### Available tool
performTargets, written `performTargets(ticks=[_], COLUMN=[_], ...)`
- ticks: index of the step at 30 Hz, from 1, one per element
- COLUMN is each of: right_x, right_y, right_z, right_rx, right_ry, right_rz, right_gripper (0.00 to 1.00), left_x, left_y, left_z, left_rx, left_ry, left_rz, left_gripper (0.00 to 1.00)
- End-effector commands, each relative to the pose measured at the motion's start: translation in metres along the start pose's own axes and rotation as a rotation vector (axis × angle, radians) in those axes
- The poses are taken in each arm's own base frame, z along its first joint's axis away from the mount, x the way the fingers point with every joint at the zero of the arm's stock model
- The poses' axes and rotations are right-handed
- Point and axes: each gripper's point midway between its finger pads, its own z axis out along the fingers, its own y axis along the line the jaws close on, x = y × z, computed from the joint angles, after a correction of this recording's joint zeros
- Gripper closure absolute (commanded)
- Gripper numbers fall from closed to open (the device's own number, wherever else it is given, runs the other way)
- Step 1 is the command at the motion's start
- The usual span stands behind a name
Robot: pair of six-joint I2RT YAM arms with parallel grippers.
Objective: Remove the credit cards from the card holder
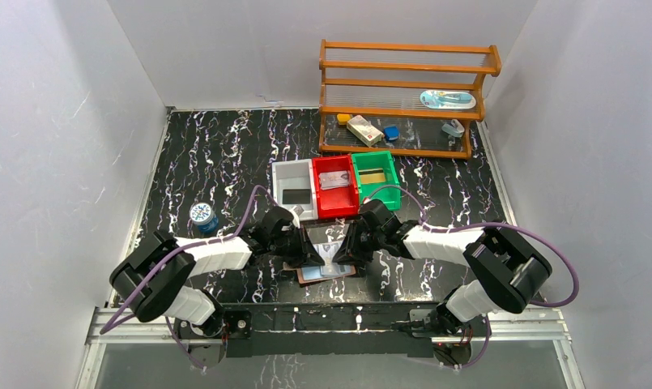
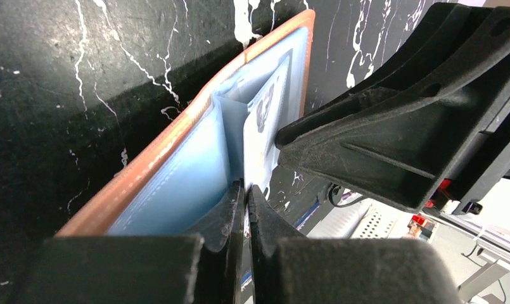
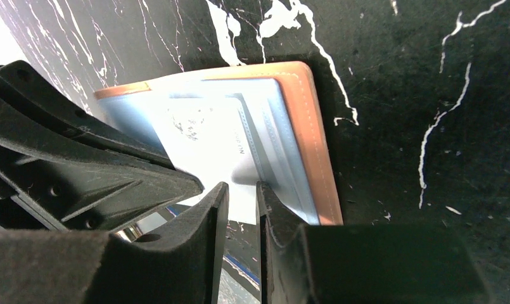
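**Both arms are converging low over the card holder (image 1: 318,277) at the near edge of the table (image 1: 225,162).**

The left gripper (image 2: 246,187) and right gripper (image 3: 241,187) are reaching inward, tips facing each other. The left gripper is pinching the edge of a white card in the holder, its fingers nearly touching. The right gripper's jaws are standing narrowly parted around the edge of a credit card (image 3: 201,139), and contact cannot be told. From above, both grippers are covering most of the holder. It is lying open, long axis running left to right.
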Motion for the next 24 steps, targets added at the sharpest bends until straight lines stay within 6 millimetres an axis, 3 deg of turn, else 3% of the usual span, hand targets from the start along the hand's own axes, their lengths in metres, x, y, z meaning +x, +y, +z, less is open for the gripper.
performTargets(ticks=[1,10,20,24], right_x=[0.001,-0.002,-0.012,-0.007], right_y=[-0.022,-0.021,0.046,0.053], right_z=[0.001,0.001,-0.013,-0.005], right_rx=[0.103,0.117,-0.095,-0.116], right_ry=[-0.015,-0.020,-0.016,0.019], right_rz=[0.011,0.006,-0.085,-0.103], right_gripper=[0.69,0.70,0.68,0.68], left_x=[0.002,0.006,0.007,0.008], left_y=[-0.001,0.007,0.006,0.010], left_z=[-0.012,-0.020,-0.016,-0.015], left_rx=[-0.002,-0.033,-0.038,-0.044], left_ry=[-0.023,-0.016,0.010,0.008], left_rz=[0.026,0.052,0.066,0.057], left_gripper=[1.00,0.99,0.93,0.92])
